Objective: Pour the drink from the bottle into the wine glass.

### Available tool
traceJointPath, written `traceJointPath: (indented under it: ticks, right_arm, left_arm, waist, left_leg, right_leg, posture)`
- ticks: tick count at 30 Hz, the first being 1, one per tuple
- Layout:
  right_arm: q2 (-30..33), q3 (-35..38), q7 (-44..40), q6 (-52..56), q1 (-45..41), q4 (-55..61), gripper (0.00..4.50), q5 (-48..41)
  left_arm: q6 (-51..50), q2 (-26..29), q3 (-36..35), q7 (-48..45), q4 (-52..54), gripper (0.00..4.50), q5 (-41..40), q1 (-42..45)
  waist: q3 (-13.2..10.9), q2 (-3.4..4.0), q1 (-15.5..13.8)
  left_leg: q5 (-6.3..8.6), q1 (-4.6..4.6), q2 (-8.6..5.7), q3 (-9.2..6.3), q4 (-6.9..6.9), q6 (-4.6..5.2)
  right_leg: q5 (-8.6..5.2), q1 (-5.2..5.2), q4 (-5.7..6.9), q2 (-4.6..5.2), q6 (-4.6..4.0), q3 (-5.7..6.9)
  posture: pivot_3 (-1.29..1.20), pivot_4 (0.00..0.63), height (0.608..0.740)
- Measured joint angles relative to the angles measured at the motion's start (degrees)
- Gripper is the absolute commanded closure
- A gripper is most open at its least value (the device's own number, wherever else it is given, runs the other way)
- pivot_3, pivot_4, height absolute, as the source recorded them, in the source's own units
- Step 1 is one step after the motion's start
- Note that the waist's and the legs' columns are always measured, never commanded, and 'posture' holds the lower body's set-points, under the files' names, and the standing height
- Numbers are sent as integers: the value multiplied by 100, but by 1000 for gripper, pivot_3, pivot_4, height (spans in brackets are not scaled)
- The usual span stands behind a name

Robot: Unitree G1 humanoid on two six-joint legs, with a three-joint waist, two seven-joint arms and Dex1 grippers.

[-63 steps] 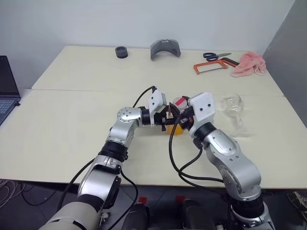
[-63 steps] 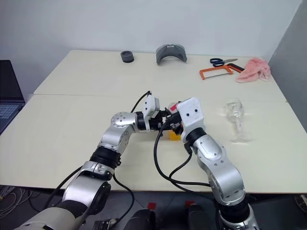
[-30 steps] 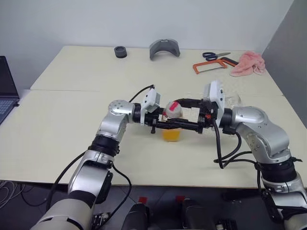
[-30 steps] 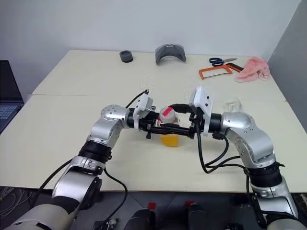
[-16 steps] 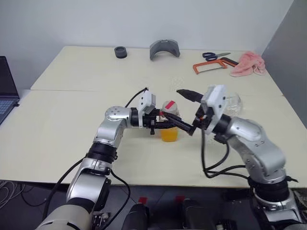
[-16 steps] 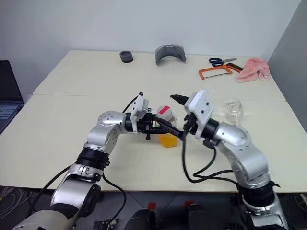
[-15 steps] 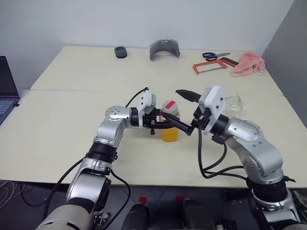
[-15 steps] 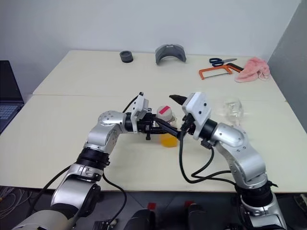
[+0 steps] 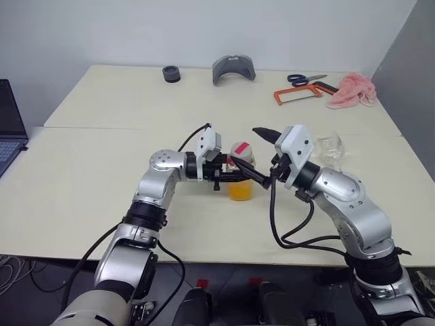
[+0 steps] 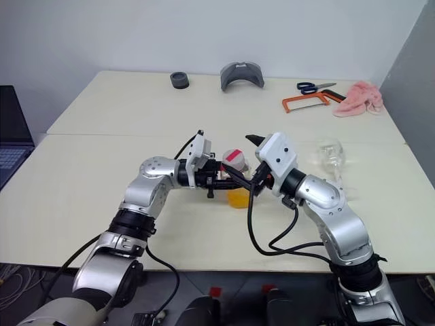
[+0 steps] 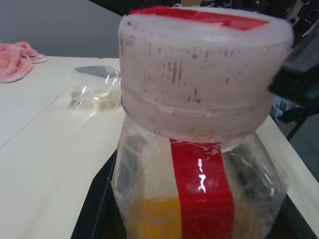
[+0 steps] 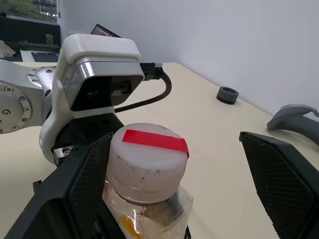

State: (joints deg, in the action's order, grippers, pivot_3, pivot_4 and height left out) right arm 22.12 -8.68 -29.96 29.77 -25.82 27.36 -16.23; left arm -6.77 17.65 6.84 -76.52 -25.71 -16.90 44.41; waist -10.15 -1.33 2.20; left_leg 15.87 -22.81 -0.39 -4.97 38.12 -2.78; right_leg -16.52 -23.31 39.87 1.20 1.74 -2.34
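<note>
Two grippers on small clear plastic bottle (image 9: 240, 178), upright mid-table: left gripper (image 9: 234, 175) clamped on body, right gripper (image 12: 179, 179) spread wide, white-and-red cap (image 12: 146, 160) between fingers.

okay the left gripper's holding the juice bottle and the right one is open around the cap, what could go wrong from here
The cap sits off-centre between the right gripper's open fingers, close to one finger, so closing may nudge the bottle sideways in the left gripper instead of gripping squarely.

Once the cap is off, the drink could slosh out if jolted.

The wine glass lies just behind the right arm, which could knock it.
</note>
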Motion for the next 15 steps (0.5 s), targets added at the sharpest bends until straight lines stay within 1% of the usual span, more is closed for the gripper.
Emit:
traceJointPath:
  ticks: [8,15]
  right_arm:
    - [177,510,-21,332,159,291,188,-468]
    - [328,568,-69,463,240,385,188,-612]
  left_arm:
    - [138,3,-32,189,-111,2814,4,5]
    - [226,2,-32,218,-156,2815,5,5]
  waist:
    - [0,0,1]
    - [0,0,3]
  left_leg:
    - [1,0,-1,1,0,2]
    - [1,0,-1,3,0,2]
  right_leg:
    - [0,0,0,0,0,-1]
    - [0,0,0,-1,0,-2]
  posture:
    - [0,150,740]
    - [0,150,740]
